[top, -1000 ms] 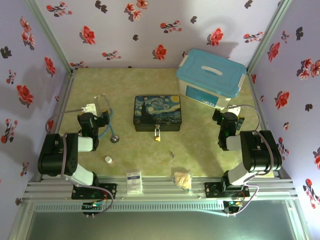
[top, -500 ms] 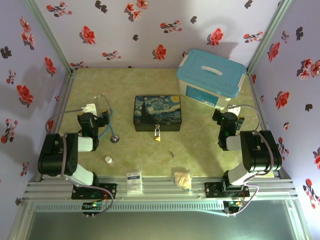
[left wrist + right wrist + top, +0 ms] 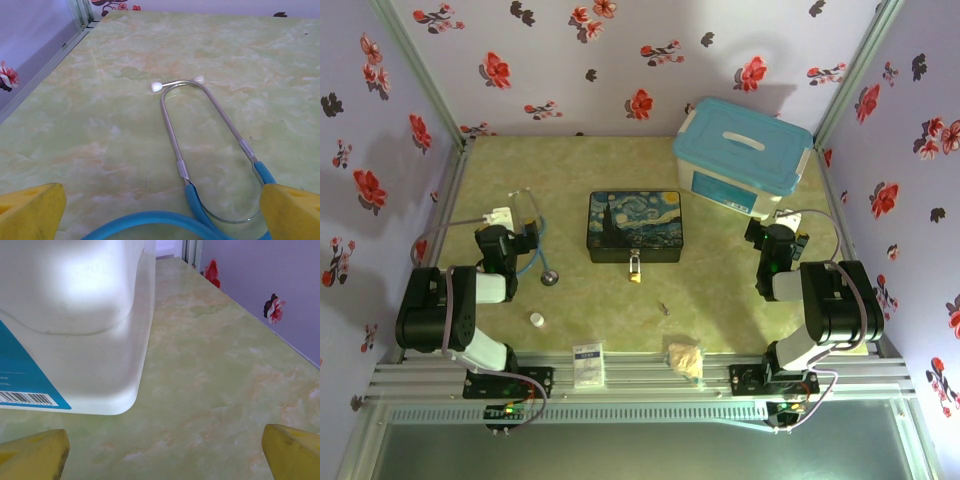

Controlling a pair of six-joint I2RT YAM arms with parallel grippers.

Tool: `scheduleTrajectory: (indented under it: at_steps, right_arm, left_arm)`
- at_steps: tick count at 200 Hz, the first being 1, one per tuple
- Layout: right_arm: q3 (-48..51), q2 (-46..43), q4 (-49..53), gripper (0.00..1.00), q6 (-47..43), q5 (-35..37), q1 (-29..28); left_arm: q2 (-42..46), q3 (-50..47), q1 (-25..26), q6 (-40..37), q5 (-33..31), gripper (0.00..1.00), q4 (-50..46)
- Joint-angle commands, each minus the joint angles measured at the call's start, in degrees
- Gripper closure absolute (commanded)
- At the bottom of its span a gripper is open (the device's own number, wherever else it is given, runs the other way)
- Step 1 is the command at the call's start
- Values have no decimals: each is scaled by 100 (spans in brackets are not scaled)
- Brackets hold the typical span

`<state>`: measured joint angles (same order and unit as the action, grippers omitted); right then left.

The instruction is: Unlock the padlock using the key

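The padlock (image 3: 635,268) sits at the middle of the near side of the Starry Night tin (image 3: 634,225). Its silver shackle is up against the tin's front and its brass body lies on the marbled green table (image 3: 720,285) just in front. The key (image 3: 666,308) lies loose on the table a little nearer and to the right of the padlock, apart from it, with nothing touching it. Both arms are folded back at their own sides, well away from lock and key. The left gripper (image 3: 520,235) is spread wide with nothing in it. In its wrist view (image 3: 160,215) the two yellow fingertips (image 3: 30,212) sit at the bottom corners, over a stethoscope (image 3: 194,199) whose blue tubing and metal ear tubes lie flat on the table between them. The right gripper (image 3: 778,233) is likewise spread and empty. In its own view (image 3: 160,455) it faces the lower corner of a translucent storage box (image 3: 75,315) with a blue lid (image 3: 745,140), which stands in the far right corner. Along the near edge lie a small white round cap (image 3: 537,319), a white packet (image 3: 588,364) and a crumpled tan lump (image 3: 685,358).
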<state>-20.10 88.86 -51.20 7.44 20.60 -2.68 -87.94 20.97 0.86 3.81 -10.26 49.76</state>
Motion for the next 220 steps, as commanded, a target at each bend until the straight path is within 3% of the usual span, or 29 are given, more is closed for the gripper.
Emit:
scheduleTrajectory:
  at_steps: [1,20,60,83,100,131,146,156,177,220]
  right_arm:
    - [-101,39,-166,1,-85,58,-14]
    - [-93,37,-169,1,-85,49,-6]
    - [-394,-352,632,1,-268,-272,-50]
    - [-749,-874,1749,1,-242,-179,-144]
    - [-1174,-1364,2937,1,229,-37,-145]
    - [-1632,-2327,4568,1,1394,-574,-95]
    - [-1782,-2749,5350,1,1991,-1392,29]
    - [-1818,-2994,5740,1,2226,-1929,22]
    - [-1587,-3502,6013,1,2501,-2714,-127]
    - [-1483,-3896,7341,4,2484,-2117,-1490]
  left_arm:
    - [-61,142,-36,-162,68,0,161]
    - [253,10,-34,-64,-239,0,197]
    - [1213,192,-26,-21,-431,0,-906]
    - [1685,263,-19,186,-463,0,-1258]
    - [2110,406,-17,1045,-455,0,-1733]
    - [2656,551,-65,2264,133,0,-2442]
    - [2883,615,-219,2438,1212,0,-2833]
    - [2985,1000,-188,2523,1600,0,-3788]
    - [3133,1648,277,2589,1615,0,-5581]
    - [3563,1666,1697,2538,1438,0,-6559]
